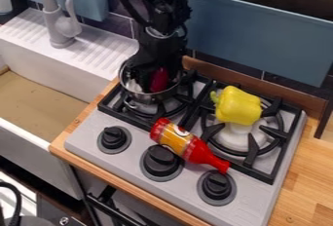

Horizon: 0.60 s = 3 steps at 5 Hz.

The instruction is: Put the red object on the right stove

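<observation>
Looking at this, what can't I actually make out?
All in the camera view:
- Full shape of the dark red object: partly behind the black end effector.
- Much of the inside of the round silver metal pot: behind the end effector.
- White ceramic sink: cut off by the left edge.

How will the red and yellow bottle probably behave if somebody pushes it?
The bottle may roll, since it lies on its side and its body looks round. It would perhaps turn in a curve, because one end narrows to a neck. Its surface looks smooth and shiny, so it could feel a little slippery when gripped.
</observation>
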Motion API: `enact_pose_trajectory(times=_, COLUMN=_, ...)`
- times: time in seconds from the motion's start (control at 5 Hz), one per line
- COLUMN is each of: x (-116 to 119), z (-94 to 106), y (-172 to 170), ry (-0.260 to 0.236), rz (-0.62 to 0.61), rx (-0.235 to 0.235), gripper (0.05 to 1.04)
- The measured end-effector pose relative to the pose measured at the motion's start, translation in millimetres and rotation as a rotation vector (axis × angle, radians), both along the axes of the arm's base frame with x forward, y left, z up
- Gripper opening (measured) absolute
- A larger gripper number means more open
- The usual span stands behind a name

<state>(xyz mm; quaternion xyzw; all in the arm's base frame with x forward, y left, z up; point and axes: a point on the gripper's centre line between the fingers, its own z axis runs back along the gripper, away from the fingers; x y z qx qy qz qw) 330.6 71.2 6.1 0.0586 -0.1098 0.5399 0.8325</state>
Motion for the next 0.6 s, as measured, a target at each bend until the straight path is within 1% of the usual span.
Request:
enact_pose_trajectory(times=0.2, x=-2, z=31.8, y=-4, ry=-0.042, rz=0.010, rx=-0.013, gripper=0.837)
enact_pose_trajectory(times=0.4, x=-6, z=47.1, y=-8, ry=-0.038, rz=-0.006, rx=-0.030, gripper=0.838)
enact_pose_trajectory(times=0.6, x=-8, z=60.9, y=-19, ry=-0.027, rz=-0.052, rx=-0.034, gripper=0.837)
